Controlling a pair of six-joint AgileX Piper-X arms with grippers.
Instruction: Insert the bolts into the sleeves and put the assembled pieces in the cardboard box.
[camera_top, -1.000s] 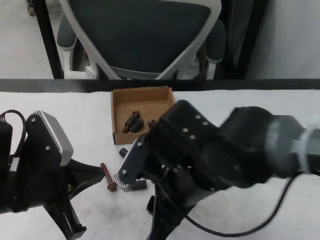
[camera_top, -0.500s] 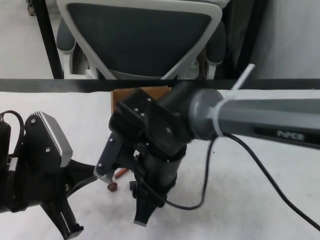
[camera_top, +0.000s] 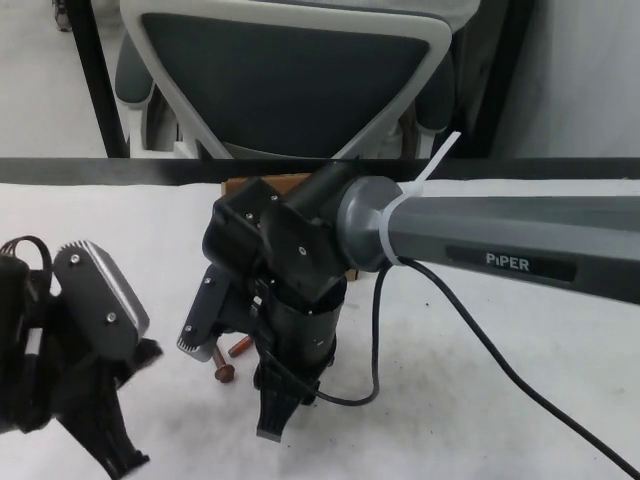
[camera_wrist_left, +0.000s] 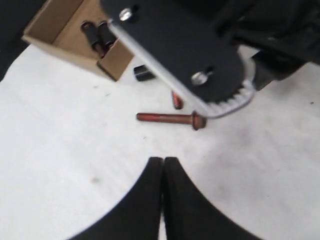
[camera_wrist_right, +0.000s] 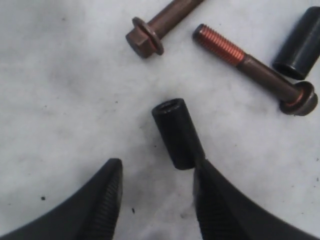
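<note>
Right wrist view: right jaws apart near a sleeve (camera_wrist_right: 178, 134); left wrist view: left jaws together.

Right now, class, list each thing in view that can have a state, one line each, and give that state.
left tool, shut, empty
right tool, open, empty
near sleeve, lying loose by the right tool, no bolt in it
far sleeve, lying loose
bolt beside the far sleeve, lying loose, not inserted
other bolt, lying loose, not inserted
cardboard box, open, holding dark pieces
</note>
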